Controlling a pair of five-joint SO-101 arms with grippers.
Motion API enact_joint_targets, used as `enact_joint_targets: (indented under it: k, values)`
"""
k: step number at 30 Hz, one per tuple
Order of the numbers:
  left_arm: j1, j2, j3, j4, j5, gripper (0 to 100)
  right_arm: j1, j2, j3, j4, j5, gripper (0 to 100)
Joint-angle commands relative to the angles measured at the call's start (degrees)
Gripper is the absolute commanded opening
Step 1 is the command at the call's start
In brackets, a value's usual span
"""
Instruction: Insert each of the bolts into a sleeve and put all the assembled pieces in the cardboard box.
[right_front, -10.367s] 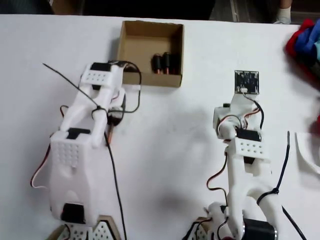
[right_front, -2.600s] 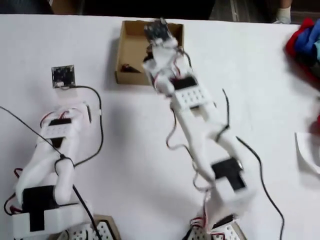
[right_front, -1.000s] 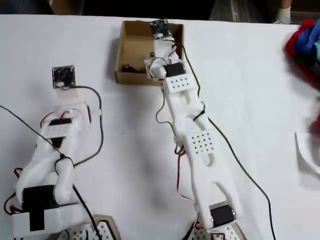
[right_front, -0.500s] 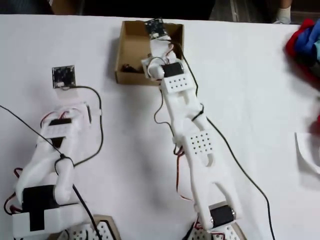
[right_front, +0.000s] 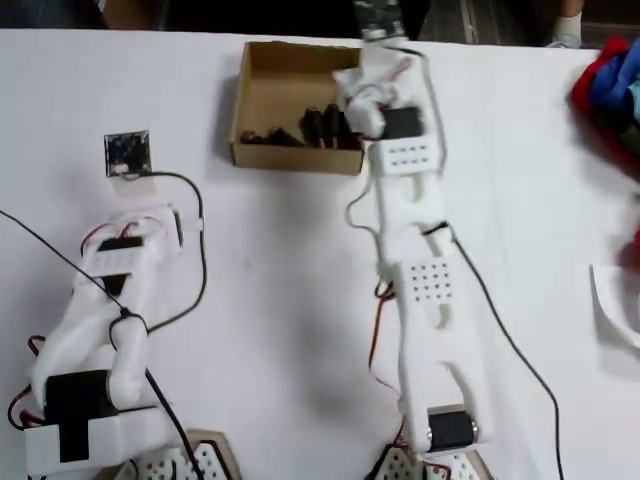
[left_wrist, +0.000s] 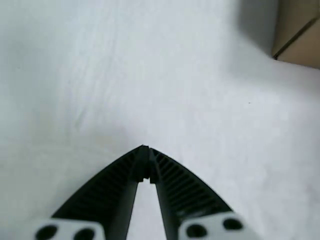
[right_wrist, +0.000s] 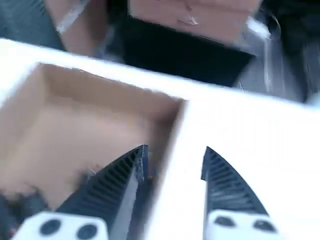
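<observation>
The left gripper (left_wrist: 145, 159), pinched closed and empty, hangs over the table (right_front: 280, 300). The cardboard box (right_front: 290, 158) near the far edge holds several assembled pieces (right_front: 322, 126): short black cylinders with coppery ends, along its near wall. The right gripper (right_wrist: 172, 156) straddles the box's right wall, spread and empty. The task looks about finished.

The right gripper (right_wrist: 172, 155) has swung from over the cardboard box (right_front: 262, 80) to the right, straddling its right wall. The assembled pieces (right_front: 322, 126) inside now lie uncovered.
</observation>
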Motion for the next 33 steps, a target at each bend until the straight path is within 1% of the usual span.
enact_joint_targets:
  k: [1, 3, 5, 8, 13, 15, 18, 21, 23, 26, 29, 31, 33]
  values:
    - [0.62, -0.35, -2.24, -0.44, -0.18, 3, 4.18, -8.57, -2.46, 13.93, 0.62, 13.8]
    - [0.62, -0.62, -2.07, -0.35, -0.26, 3, 4.88, -12.18, -2.46, 23.96, 0.62, 13.9]
    - [0.18, -1.67, -2.24, 0.44, -0.35, 3, 4.97, -15.34, -2.37, 31.34, 0.70, 14.0]
    - [-0.88, -7.65, -2.68, 6.95, -0.44, 3, 4.97, -19.30, -2.37, 38.29, 0.35, 14.0]
    - [-0.62, -26.20, -3.47, 25.32, -0.53, 3, 6.02, -24.48, -2.37, 39.87, 0.26, 13.8]
    - [-0.70, -33.85, -2.86, 31.12, -0.53, 3, 7.25, -27.82, -2.37, 40.04, 0.26, 13.7]
    - [-0.97, -44.57, -0.31, 35.69, -0.53, 3, 11.12, -34.51, -2.29, 40.22, 0.26, 13.0]
    - [-1.05, -54.42, 5.58, 35.96, -1.41, 3, 15.34, -42.77, 1.58, 40.22, 0.26, 6.0]
    - [-1.05, -61.10, 9.80, 36.04, -6.33, 3, 17.27, -49.36, 9.67, 40.22, 0.26, 1.3]
    - [-2.02, -72.09, 16.57, 35.96, -15.38, 3, 17.63, -60.53, 29.27, 40.22, 0.26, 4.4]
    - [-2.55, -83.34, 22.90, 36.04, -19.87, 3, 13.85, -73.01, 53.10, 39.96, -0.62, 4.9]
    - [-2.46, -90.81, 27.82, 36.13, -19.96, 3, 11.56, -80.31, 67.16, 39.87, -5.36, 4.9]
    - [-2.02, -96.44, 31.96, 36.13, -19.96, 3, 10.95, -86.37, 79.03, 38.90, -12.84, 5.2]
